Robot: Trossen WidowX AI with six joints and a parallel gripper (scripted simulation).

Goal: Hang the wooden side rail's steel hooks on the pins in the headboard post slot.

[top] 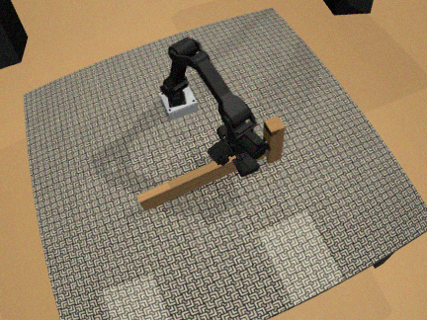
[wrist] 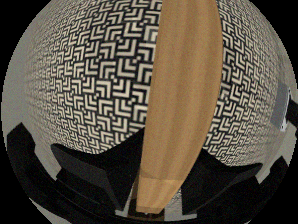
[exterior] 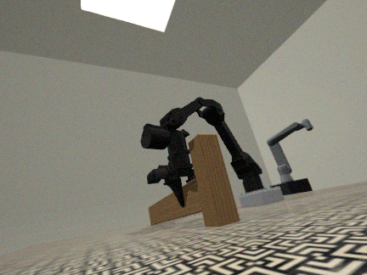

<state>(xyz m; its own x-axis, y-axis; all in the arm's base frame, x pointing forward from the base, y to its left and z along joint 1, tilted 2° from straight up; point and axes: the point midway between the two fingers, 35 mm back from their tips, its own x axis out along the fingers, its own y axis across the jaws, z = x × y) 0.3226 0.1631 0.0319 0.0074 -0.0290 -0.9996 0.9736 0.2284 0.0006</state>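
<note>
A wooden side rail (top: 188,182) (exterior: 174,207) (wrist: 185,90) slants up toward a headboard post (top: 275,143) (exterior: 216,182), its long axis running from the far end, low at the patterned mat (top: 119,247) (exterior: 272,250), to the hook end beside the upright. The rail lies directly beneath and between the fingers of the black gripper (top: 233,160) (exterior: 187,187) (wrist: 160,187), which is clenched on it near the post, with most of the length stretching out on the side away from the upright.

The black arm reaches over from its pale base (top: 185,113) (exterior: 272,197). The post stands upright just past the gripper, in line with the rail. Its slot is the only receptacle the task names; hooks and pins are hidden, so whether the steel is seated cannot be told.

The step in hand appears to be bringing the hooks onto the pins. The next move likely calls for care along the rail's own line, then a settling downward; letting go with the hooks unseated could drop that end.
</note>
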